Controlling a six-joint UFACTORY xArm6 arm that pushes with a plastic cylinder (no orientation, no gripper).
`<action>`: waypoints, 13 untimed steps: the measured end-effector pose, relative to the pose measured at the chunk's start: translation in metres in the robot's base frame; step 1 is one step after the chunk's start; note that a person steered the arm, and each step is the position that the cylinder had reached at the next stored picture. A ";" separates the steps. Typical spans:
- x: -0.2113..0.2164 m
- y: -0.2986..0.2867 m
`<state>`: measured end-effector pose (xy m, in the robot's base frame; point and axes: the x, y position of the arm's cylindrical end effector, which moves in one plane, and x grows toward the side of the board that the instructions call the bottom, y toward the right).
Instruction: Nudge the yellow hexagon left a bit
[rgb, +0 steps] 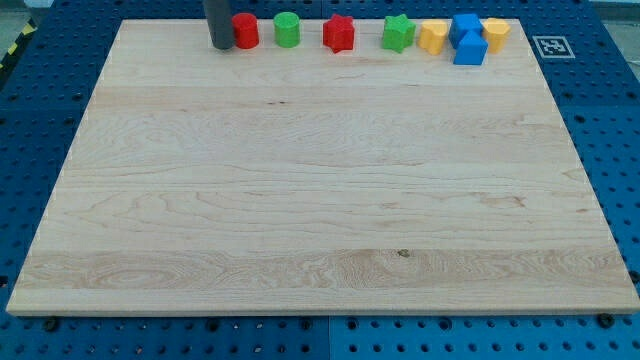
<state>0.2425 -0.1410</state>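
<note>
Two yellow blocks sit in the row along the board's top edge. One yellow block (432, 36) is just right of the green star (398, 33). The other yellow block (496, 32) is at the row's right end. Both look many-sided, and I cannot tell which one is the hexagon. Two blue blocks lie between them, one (464, 26) behind and one (470, 49) in front, touching or nearly touching both yellow blocks. My tip (221, 47) is at the row's left end, against the left side of the red cylinder (245, 30), far from both yellow blocks.
A green cylinder (287, 29) and a red star (339, 33) stand between the red cylinder and the green star. The wooden board (320, 200) lies on a blue perforated table. A black-and-white marker tag (550, 46) is off the board's top right corner.
</note>
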 end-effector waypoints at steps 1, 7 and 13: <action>0.003 0.000; 0.125 0.316; -0.019 0.441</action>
<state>0.2234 0.2996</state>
